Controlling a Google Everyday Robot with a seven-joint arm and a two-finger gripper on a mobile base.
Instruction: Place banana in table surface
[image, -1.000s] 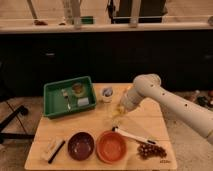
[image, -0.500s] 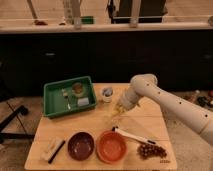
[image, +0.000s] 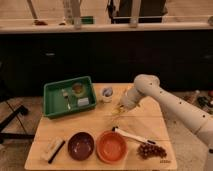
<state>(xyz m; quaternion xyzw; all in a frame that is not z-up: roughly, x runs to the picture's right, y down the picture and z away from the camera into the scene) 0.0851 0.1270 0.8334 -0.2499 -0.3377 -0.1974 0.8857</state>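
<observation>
The light wooden table surface (image: 150, 120) fills the lower middle of the camera view. My white arm reaches in from the right, and my gripper (image: 121, 106) is low over the back middle of the table, to the right of the green tray. A small pale yellow shape, the banana (image: 116, 111), shows at the gripper's tip, close to or on the wood; I cannot tell whether it touches the table.
A green tray (image: 52, 107) with a cup and small items stands at the back left. A small white cup (image: 106, 93) is beside the gripper. At the front are a dark bowl (image: 81, 145), an orange bowl (image: 111, 146), a white-handled utensil (image: 131, 135), grapes (image: 151, 150) and a brush (image: 52, 149).
The arm's upper part is in about the same place. The gripper stays over the same spot at the back middle of the table, with the yellow shape still at its tip.
</observation>
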